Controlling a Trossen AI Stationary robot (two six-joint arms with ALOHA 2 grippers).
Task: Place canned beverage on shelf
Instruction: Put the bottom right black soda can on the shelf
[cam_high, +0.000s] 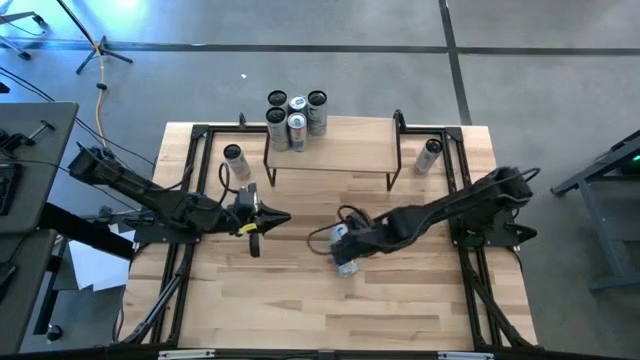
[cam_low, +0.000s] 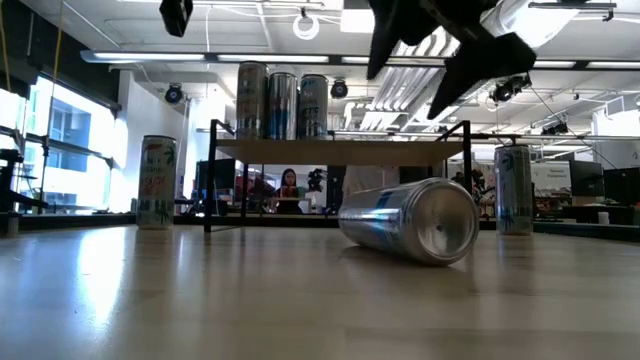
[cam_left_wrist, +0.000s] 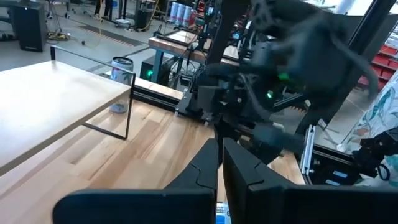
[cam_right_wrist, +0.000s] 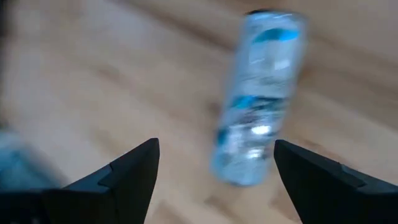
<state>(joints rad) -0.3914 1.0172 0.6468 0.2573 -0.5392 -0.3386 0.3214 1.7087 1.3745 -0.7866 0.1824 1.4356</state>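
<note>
A silver-and-blue beverage can (cam_low: 415, 220) lies on its side on the tabletop, in front of the shelf (cam_high: 330, 150). My right gripper (cam_right_wrist: 214, 168) hangs open above this can (cam_right_wrist: 258, 99), slanting down, with its fingers clear of it; in the high view the gripper (cam_high: 343, 245) covers part of the can (cam_high: 346, 264). Several cans (cam_high: 296, 112) stand upright on the shelf's far left part. My left gripper (cam_high: 286, 218) is shut and holds nothing, above the table to the left of the lying can.
One can (cam_high: 233, 155) stands upright on the table left of the shelf and another (cam_high: 430, 155) right of it. Black frame rails (cam_high: 180, 250) run along both table sides. Bare wood (cam_high: 330, 310) lies toward the near edge.
</note>
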